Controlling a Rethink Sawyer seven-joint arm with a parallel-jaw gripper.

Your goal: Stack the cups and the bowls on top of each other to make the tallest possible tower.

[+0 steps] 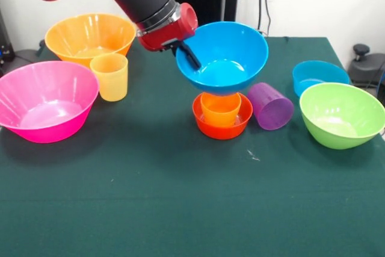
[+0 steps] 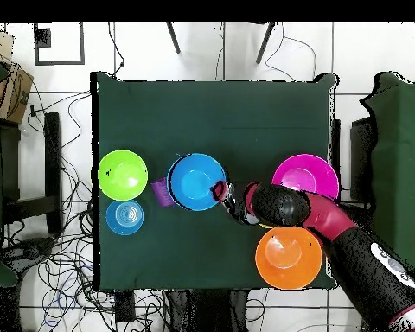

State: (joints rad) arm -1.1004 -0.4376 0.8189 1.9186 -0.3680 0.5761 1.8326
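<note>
Stacking task, early stage. The tower (image 1: 222, 114) so far consists of the small red-orange bowl (image 1: 222, 126) on the green desk (image 1: 180, 203) with the orange cup (image 1: 220, 109) seated upright inside it. The gripper (image 1: 191, 55), its fingers closed on the near rim of the medium blue bowl (image 1: 222, 57), holds that bowl directly above the cup; its base appears to touch or nearly touch the cup's rim, though contact cannot be confirmed. In the overhead view the medium blue bowl (image 2: 196, 181) hides the stack beneath it.

Judged progress: two pieces placed, a third being added but not yet released. Still unstacked on the desk are the big pink bowl (image 1: 45, 100), the big orange bowl (image 1: 90, 37), the yellow-orange cup (image 1: 110, 76) standing upright, the purple cup (image 1: 271, 106) lying on its side just beside the tower, the small blue bowl (image 1: 320, 76) and the lime green bowl (image 1: 341, 114). Most of the task remains.
</note>
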